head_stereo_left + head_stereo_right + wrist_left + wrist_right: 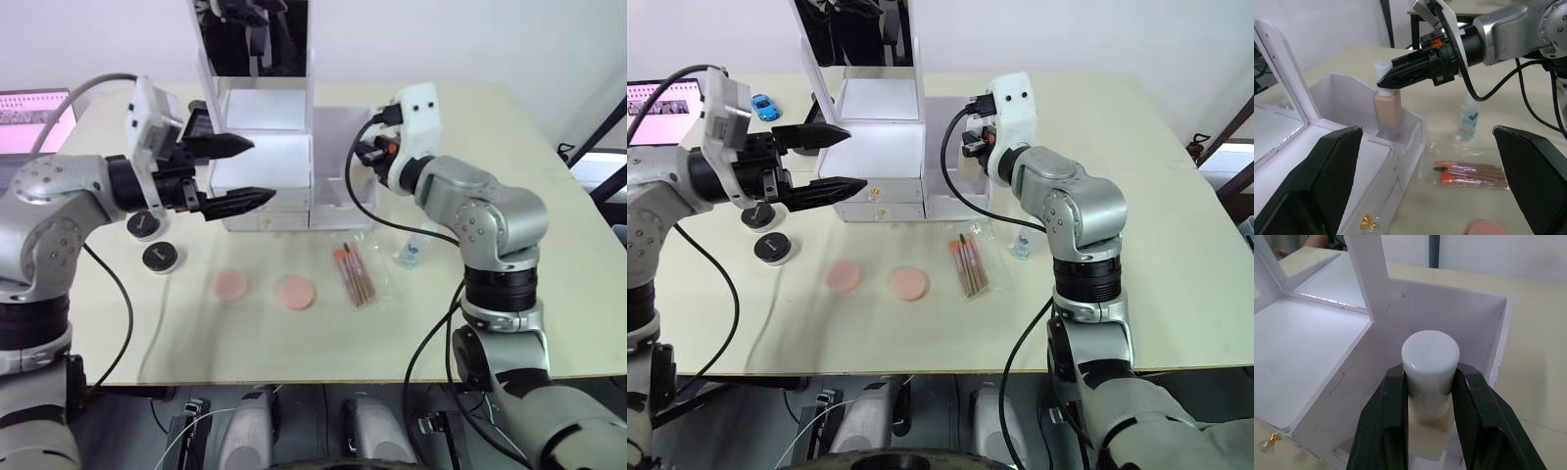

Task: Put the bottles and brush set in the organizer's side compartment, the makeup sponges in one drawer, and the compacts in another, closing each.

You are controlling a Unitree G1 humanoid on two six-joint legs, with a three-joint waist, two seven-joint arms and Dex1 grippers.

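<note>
Seen from the head camera, the white organizer point(265, 157) stands at 12 o'clock on the tabletop point(549, 196), mirror lid upright. The left tool point(240, 171) hovers before its drawers, fingers spread wide. The right tool point(1388, 78) reaches over the side compartment point(338, 166) at about 1 o'clock. Two pink makeup sponges point(294, 292) lie at 6 o'clock of the organizer, the brush set point(355, 275) just beside them toward 3 o'clock, and the clear bottle point(411, 252) stands further that way. Two black compacts point(160, 258) sit at 9 o'clock of the sponges.

The left wrist view reveals what the head views hide: the right tool clamped on the pale cap of the beige bottle point(1387, 110), whose body stands upright inside the side compartment. The clear bottle and brush set lie beyond on the tabletop.

The right wrist view looks down at a slant on the cap, both black fingers point(1386, 421) pressing its sides, the compartment's white walls around it.
</note>
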